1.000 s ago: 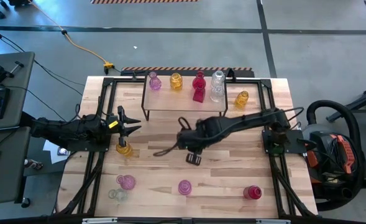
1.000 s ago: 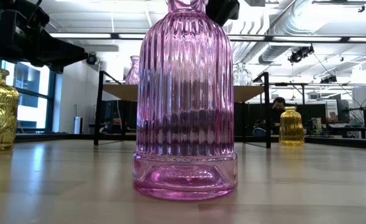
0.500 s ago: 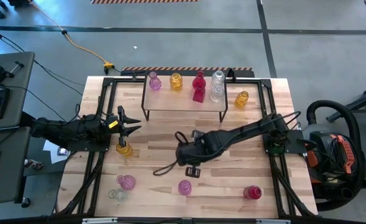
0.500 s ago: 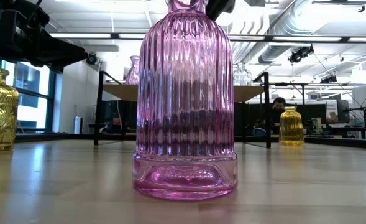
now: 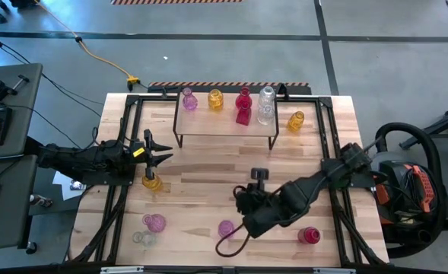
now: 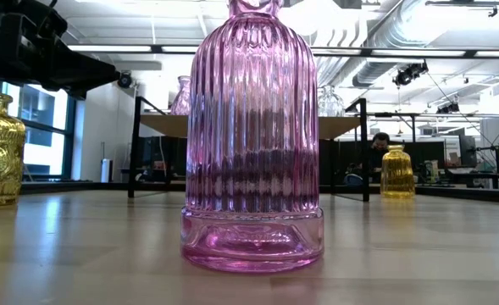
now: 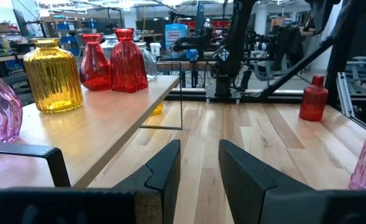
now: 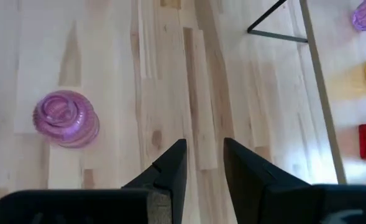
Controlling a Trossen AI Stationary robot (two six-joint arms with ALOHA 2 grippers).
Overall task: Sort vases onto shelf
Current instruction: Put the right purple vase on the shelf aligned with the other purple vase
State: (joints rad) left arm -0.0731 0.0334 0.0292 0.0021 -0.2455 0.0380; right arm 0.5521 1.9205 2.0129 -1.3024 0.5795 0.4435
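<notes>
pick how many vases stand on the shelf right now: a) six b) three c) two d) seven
a, the high view shows six on the shelf: a pink vase, a yellow vase, two red vases and two clear vases.

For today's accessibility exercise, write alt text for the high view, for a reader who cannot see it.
Seen from above, the right gripper hangs beside a pink vase near the table's front edge, holding nothing. The left gripper waits above a yellow vase. The shelf at the back carries six vases.
</notes>
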